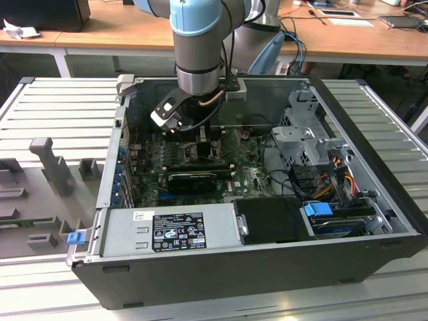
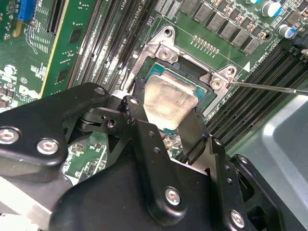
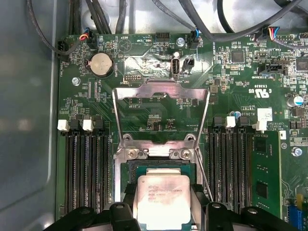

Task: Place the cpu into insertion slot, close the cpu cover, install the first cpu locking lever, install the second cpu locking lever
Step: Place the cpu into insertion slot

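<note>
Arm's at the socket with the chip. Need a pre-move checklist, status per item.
1. Grip on chip: not yet. The gripper is open, with a finger beside each of two opposite edges of the chip.
2. Cover out of the way: ok. The cover is swung open, away from the socket.
3. Chip over socket: ok. In both wrist views it lies inside the socket's metal rim.
4. Chip fully seated: cannot tell. The gripper hides its near edge.
5. Lever clear: ok. The thin wire lever runs off to one side of the socket, not across it.
</note>
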Motion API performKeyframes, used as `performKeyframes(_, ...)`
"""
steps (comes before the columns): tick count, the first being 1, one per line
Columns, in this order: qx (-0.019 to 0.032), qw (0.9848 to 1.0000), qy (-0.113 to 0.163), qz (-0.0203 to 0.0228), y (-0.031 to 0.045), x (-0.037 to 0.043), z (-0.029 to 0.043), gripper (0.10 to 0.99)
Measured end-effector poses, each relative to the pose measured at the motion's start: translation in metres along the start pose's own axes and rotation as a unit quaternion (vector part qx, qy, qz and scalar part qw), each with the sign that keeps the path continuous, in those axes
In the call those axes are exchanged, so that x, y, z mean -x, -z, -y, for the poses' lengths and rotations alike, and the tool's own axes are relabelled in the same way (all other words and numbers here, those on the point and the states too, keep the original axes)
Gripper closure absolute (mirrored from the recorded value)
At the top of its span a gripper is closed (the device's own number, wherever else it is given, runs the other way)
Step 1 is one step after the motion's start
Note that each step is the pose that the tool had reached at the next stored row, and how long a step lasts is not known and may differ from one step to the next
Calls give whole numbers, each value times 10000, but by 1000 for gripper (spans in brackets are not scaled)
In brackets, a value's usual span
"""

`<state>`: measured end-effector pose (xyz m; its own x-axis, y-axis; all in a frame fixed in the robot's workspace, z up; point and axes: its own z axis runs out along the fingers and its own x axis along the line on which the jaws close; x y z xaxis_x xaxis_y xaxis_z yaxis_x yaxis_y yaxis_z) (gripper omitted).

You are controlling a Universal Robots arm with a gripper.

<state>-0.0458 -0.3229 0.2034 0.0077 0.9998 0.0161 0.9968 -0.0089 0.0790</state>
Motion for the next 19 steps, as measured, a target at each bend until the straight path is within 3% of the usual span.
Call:
performKeyframes(2, 1, 10000, -1, -1, -7, -2, -13, 549)
performKeyframes(3, 1, 10000, -1, -1, -9, -3, -20, 482)
performKeyframes(19, 0, 10000, 4, -29, -18, -45, -36, 482)
